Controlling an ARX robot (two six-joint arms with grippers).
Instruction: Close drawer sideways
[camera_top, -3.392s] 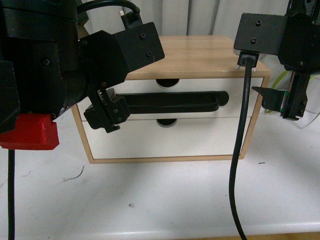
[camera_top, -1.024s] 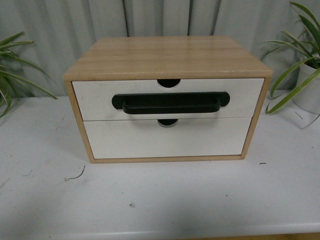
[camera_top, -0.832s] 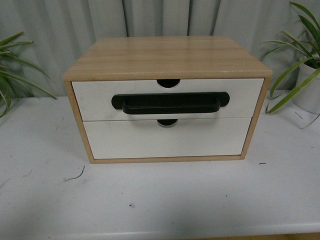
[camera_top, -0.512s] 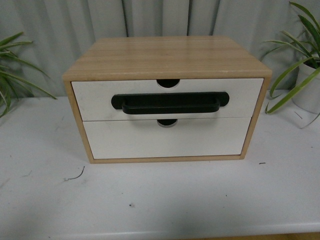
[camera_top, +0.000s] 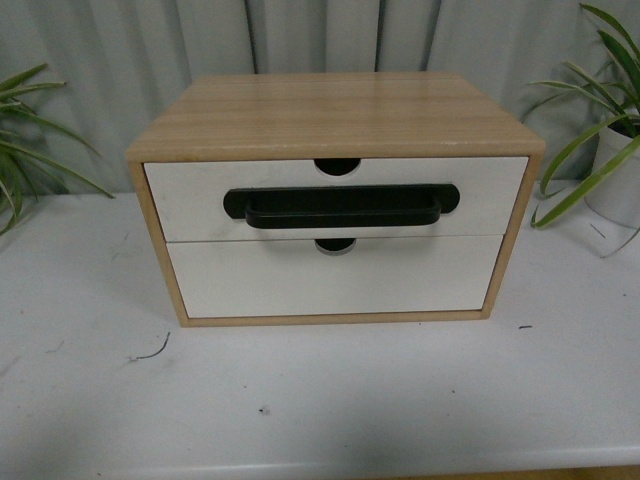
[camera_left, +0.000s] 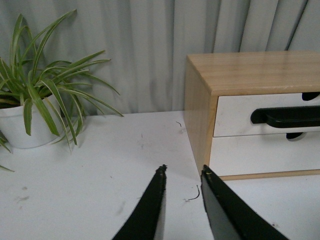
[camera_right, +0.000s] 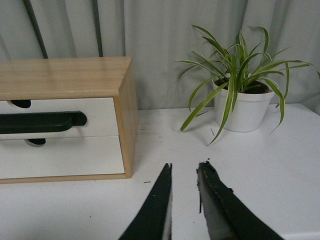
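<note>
light wood frames a small two-drawer cabinet (camera_top: 335, 112) at the middle of the white desk (camera_top: 320, 400), and the wide shallow white-fronted drawer with the long black bar handle (camera_top: 340, 205) is the upper one, with a semicircular notch at 12 o'clock of its front. it looks flush with the cabinet face, level with the plain white handle-less drawer (camera_top: 330, 275) below it – so the closing appears done, or nearly so.

neither arm shows in the front view. the left pincer (camera_left: 182, 170) hangs over the desk off the cabinet's 9 o'clock side, its jaws a narrow gap apart and holding nothing; the right pincer (camera_right: 184, 166) hangs off the 3 o'clock side, likewise slightly parted and empty. a potted spider plant (camera_left: 30, 105) stands beyond the left arm, another (camera_right: 240, 95) beyond the right.

if any seam remains, i would press flat on the front beside the handle, straight inward, gently – a hard or off-centre shove could skid the light cabinet.
</note>
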